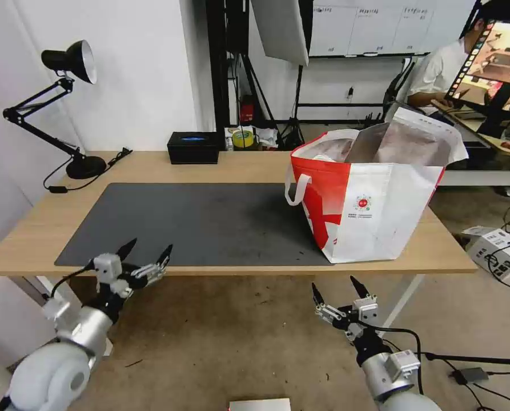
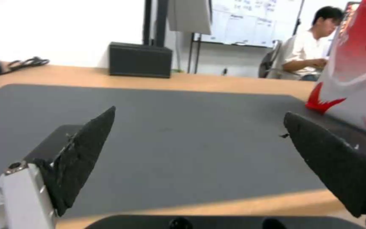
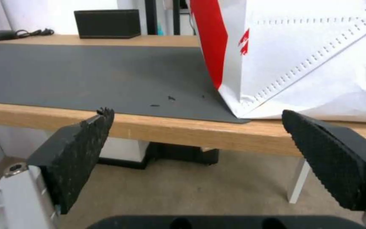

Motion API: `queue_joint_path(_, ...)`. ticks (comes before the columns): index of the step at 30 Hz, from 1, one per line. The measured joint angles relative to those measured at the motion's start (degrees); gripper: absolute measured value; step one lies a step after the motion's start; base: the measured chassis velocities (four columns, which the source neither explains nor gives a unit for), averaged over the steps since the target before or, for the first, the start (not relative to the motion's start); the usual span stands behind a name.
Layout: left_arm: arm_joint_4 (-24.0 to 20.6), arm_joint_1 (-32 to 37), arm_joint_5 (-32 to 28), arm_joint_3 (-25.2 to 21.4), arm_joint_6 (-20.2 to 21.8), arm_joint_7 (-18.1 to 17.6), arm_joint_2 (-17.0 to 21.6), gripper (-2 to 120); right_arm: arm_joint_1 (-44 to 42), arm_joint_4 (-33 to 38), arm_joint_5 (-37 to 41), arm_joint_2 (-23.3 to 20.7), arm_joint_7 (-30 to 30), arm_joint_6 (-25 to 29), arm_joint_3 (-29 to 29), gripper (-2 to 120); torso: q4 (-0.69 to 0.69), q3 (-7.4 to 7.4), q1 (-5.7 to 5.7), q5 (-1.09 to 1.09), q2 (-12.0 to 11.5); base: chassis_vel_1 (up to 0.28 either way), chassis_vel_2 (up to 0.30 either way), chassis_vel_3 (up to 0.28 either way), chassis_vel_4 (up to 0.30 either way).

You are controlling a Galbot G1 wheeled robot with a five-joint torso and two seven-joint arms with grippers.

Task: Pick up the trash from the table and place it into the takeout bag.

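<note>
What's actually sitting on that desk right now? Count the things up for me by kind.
Desk lamp: 1
Black box: 1
Dark grey mat: 1
Takeout bag: 1
Total on the table: 4
Both the left gripper and the right gripper hang open at its front edge, holding nothing.

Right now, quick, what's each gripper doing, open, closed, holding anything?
Left gripper: open, empty, at the table's front edge.
Right gripper: open, empty, below the table edge near the takeout bag.

Red/white takeout bag (image 1: 374, 211) upright on bench (image 1: 152, 165), right end, mouth open, foil lining showing, partly on grey mat (image 1: 197, 222).
</note>
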Motion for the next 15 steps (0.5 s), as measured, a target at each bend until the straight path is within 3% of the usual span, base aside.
queue_joint_path(6,2.01,5.66,1.98,-3.61,-4.57,2.07,-3.82,100,0.00,0.00,0.00,0.00,0.00,0.00,0.00,100,0.01,0.00,0.00,0.00,0.00,0.000,0.000,0.000,0.000)
queue_joint_path(15,2.75,9.07,3.31,-5.41,-7.28,3.49,-6.70,100,0.00,0.00,0.00,0.00,0.00,0.00,0.00,100,0.02,0.00,0.00,0.00,0.00,0.000,0.000,0.000,0.000)
